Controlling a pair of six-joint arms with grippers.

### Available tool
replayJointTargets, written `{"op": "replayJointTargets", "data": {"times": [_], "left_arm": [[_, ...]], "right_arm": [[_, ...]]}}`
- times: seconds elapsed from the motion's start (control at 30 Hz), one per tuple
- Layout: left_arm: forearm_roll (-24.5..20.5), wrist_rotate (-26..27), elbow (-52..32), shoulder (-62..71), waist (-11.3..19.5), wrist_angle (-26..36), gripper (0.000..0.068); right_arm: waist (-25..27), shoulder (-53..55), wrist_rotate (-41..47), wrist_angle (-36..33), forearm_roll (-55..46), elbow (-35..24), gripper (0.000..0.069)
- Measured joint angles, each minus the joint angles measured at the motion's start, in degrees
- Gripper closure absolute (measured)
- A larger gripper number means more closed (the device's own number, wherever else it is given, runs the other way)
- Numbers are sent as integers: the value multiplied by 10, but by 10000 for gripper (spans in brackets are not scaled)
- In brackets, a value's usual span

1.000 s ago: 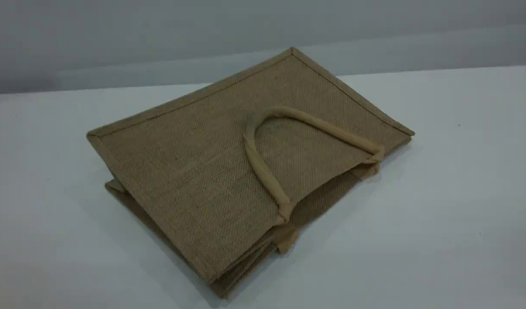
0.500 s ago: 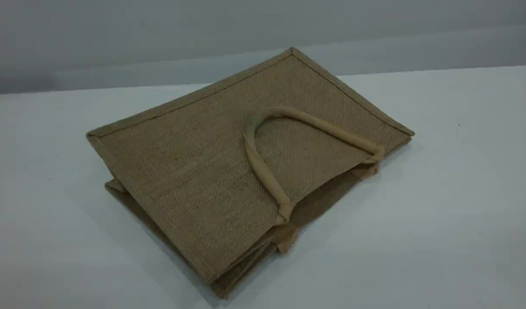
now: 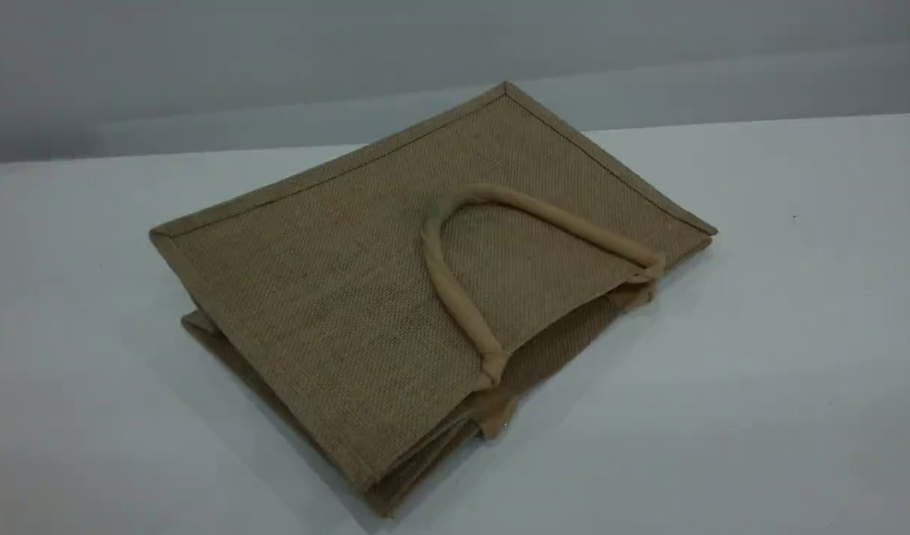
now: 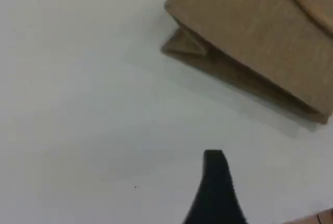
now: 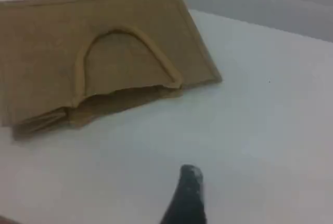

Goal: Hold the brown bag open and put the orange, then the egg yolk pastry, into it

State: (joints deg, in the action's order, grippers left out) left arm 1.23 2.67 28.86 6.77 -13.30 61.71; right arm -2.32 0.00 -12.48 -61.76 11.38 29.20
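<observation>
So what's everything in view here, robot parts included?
bag: one, tan-brown, lying folded flat mid-table
handle: one in full view, beige, lying on the bag's top face
table: one, white, under the bag
wall: grey, behind the table
orange, pastry: none in view
left gripper: one black fingertip showing, over bare table beside a bag corner
right gripper: one dark fingertip showing, open, over bare table on the handle side of the bag

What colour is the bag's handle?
The handle is light beige; scene view shows it best.
</observation>
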Motion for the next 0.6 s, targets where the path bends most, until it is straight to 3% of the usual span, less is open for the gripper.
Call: {"op": "replayJointTargets", "data": {"times": [0.6], "left_arm": [[-2, 0, 1, 0, 0, 2, 204]], "right_arm": [[0, 0, -1, 0, 0, 0, 109]]}}
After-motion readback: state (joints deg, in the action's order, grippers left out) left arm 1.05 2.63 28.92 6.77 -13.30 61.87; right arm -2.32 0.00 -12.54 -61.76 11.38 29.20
